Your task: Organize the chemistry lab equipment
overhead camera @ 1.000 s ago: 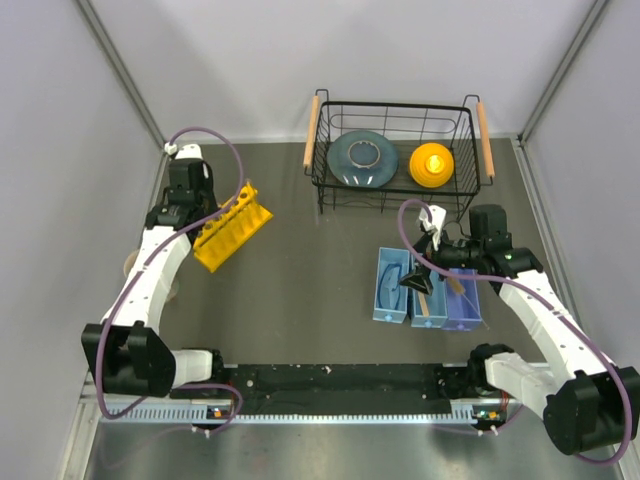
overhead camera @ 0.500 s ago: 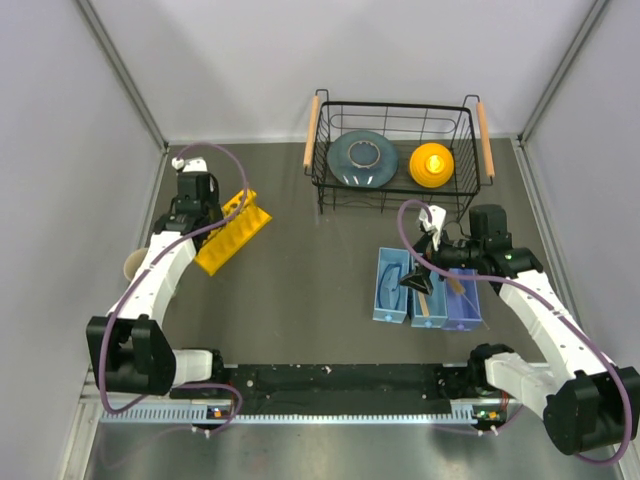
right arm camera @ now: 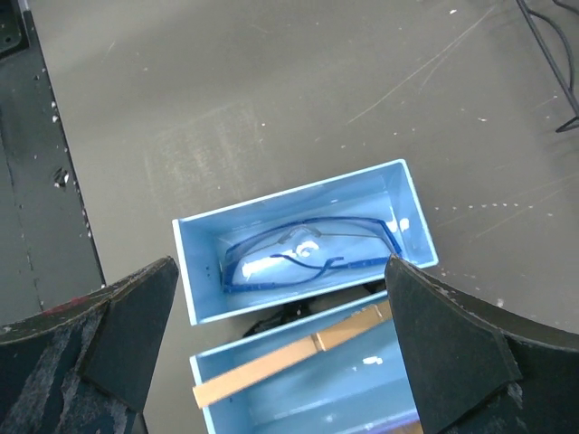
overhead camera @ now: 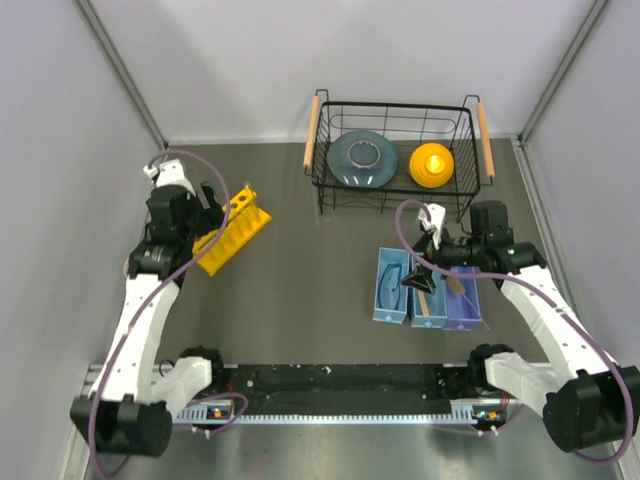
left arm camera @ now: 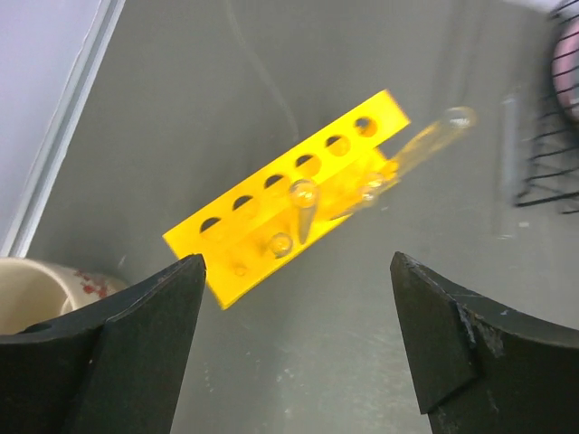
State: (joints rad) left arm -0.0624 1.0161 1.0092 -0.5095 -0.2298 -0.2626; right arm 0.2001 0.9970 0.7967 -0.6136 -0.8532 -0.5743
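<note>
The yellow rack (overhead camera: 232,228) lies slanted at the table's left; in the left wrist view the yellow rack (left arm camera: 289,194) holds clear glass tubes (left arm camera: 303,203), and one tube (left arm camera: 425,140) leans out to its right. My left gripper (overhead camera: 212,200) hangs open above the rack's near side with nothing between its fingers; the left gripper (left arm camera: 297,298) shows bare table below. My right gripper (overhead camera: 418,280) hovers open over the blue bins. Blue-rimmed safety glasses (right arm camera: 308,249) lie in one bin (right arm camera: 185,271) and the wooden clamp (right arm camera: 289,357) in its neighbour, below the right gripper (right arm camera: 280,271).
A black wire basket (overhead camera: 398,205) with wooden handles stands at the back, holding a blue plate (overhead camera: 362,158) and a yellow object (overhead camera: 432,165). A third, purplish bin (overhead camera: 462,305) sits right of the two blue ones. A cream cup (left arm camera: 36,289) stands left of the rack.
My left gripper has opened and still hangs by the rack. The right arm has stayed put.
</note>
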